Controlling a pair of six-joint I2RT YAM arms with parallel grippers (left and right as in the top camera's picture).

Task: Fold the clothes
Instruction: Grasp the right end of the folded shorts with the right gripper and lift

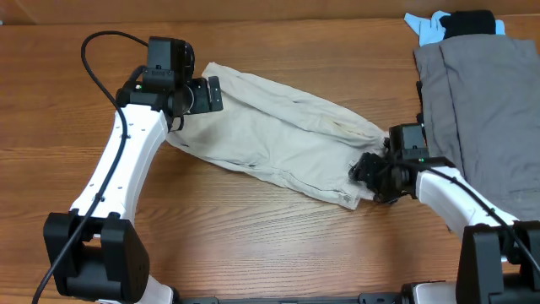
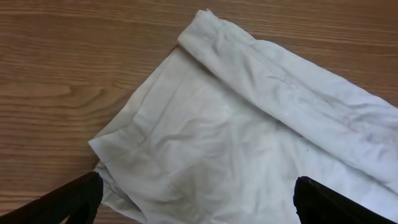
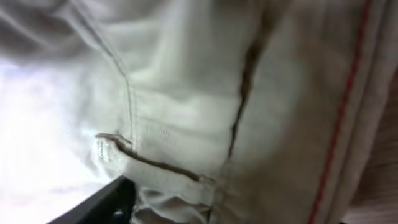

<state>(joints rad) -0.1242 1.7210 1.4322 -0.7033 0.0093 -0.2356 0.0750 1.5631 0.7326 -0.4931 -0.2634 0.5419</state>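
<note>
The beige clothes [image 1: 287, 139] lie flat and wrinkled, running diagonally across the wooden table from upper left to lower right. My left gripper [image 1: 211, 95] hovers over their upper left end. In the left wrist view its fingers [image 2: 198, 190] are spread wide and empty above the cloth [image 2: 249, 124], whose folded hem shows at the top. My right gripper [image 1: 369, 175] is at the lower right end. In the right wrist view the cloth [image 3: 186, 93] fills the frame and bunches in the jaws [image 3: 180, 205]. Only one finger shows there; the other is hidden by cloth.
A grey garment [image 1: 481, 101] lies at the right edge of the table, just beyond my right arm. A light-blue piece [image 1: 426, 27] and a black piece [image 1: 469, 20] lie at the back right corner. Bare wood [image 1: 270, 245] lies in front of the clothes.
</note>
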